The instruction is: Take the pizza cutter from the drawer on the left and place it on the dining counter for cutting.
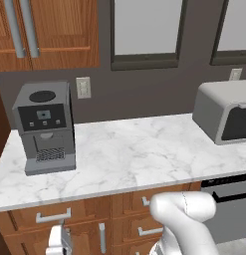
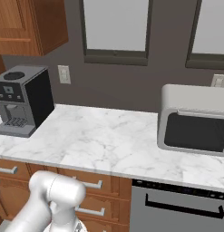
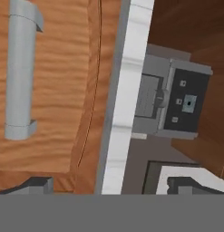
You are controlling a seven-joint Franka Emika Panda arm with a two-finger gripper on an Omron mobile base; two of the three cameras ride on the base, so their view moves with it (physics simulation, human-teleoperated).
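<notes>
Kitchen wall in dark grey, with a marble bench (image 1: pixel 134 154) running along it above wooden cabinet fronts. Low in front of those fronts, the gripper (image 3: pixel 112 186) has its jaws spread wide apart with nothing between them; one dark fingertip (image 3: pixel 38 183) shows at each lower side of the hand view.

Just ahead of the jaws is the drawer (image 3: pixel 54 90), its medium-brown front shut flush under the bench's white edge. Its silver bar handle (image 3: pixel 20 74) lies free of the fingers, and the rolled hand view shows it running up the picture. The pizza cutter cannot be seen, as the closed front hides whatever is inside the drawer.

Past the bench edge, the hand view looks up at the grey coffee machine (image 3: pixel 174 102). From the base, that machine stands on the left end of the bench, directly above the drawer.

A wall socket (image 1: pixel 83 87) sits just to the right of the machine. Well apart from it, at the right end of the bench, stands a grey microwave (image 2: pixel 195 120), with a dishwasher front (image 2: pixel 181 206) below it. The white arm (image 1: pixel 186 214) bends down in front of the narrower stacked drawers (image 1: pixel 144 219).
</notes>
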